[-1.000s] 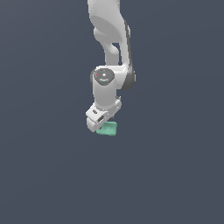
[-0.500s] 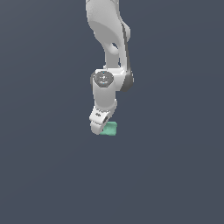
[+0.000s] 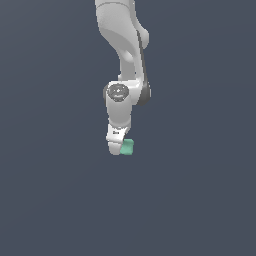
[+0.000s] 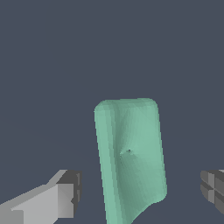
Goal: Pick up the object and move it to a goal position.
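The object (image 3: pixel 128 147) is a small mint-green lump with rounded edges, lying on the plain dark grey-blue surface (image 3: pixel 200 200). In the exterior view the white gripper (image 3: pixel 117 148) has come down over it, so only the side toward the exterior view's right shows. In the wrist view the object (image 4: pixel 129 157) stands between the two fingers. One grey fingertip (image 4: pixel 65 197) and the other fingertip (image 4: pixel 213 192) each leave a gap to it. The gripper (image 4: pixel 140 194) is open and touches nothing.
The white arm (image 3: pixel 122 50) reaches down from the top of the exterior view. Around the object there is only the flat dark surface; no other object or goal marker shows.
The gripper has lowered and turned toward vertical, closing in around the object. The object has stayed where it lay.
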Available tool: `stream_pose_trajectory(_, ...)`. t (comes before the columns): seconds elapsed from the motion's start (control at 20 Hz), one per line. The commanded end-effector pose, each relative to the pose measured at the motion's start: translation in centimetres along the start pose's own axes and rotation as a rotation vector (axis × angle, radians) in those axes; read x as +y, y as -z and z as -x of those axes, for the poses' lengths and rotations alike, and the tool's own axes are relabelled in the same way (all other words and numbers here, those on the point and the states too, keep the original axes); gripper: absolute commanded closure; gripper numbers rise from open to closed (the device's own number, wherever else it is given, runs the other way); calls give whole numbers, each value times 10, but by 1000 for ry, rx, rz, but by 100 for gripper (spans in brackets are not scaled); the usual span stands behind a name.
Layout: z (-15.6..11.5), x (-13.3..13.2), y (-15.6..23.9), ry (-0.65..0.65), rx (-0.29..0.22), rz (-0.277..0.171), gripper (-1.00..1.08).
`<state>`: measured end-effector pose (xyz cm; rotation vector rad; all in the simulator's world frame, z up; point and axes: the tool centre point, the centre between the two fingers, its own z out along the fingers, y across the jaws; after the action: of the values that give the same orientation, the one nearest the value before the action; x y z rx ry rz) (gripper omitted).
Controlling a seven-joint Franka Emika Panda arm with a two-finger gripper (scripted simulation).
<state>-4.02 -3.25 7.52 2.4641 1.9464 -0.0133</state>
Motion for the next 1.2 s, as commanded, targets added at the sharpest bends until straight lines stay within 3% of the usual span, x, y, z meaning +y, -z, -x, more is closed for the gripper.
stream_pose_trajectory(0.0, 0, -1, -2, 43, 3, 2, -92)
stream_pose_trajectory(0.7, 0, -3, -9, 109, 7, 4, -92)
stream_pose_trajectory(1.15, -1, -4, -46, 114, 7, 4, -92)
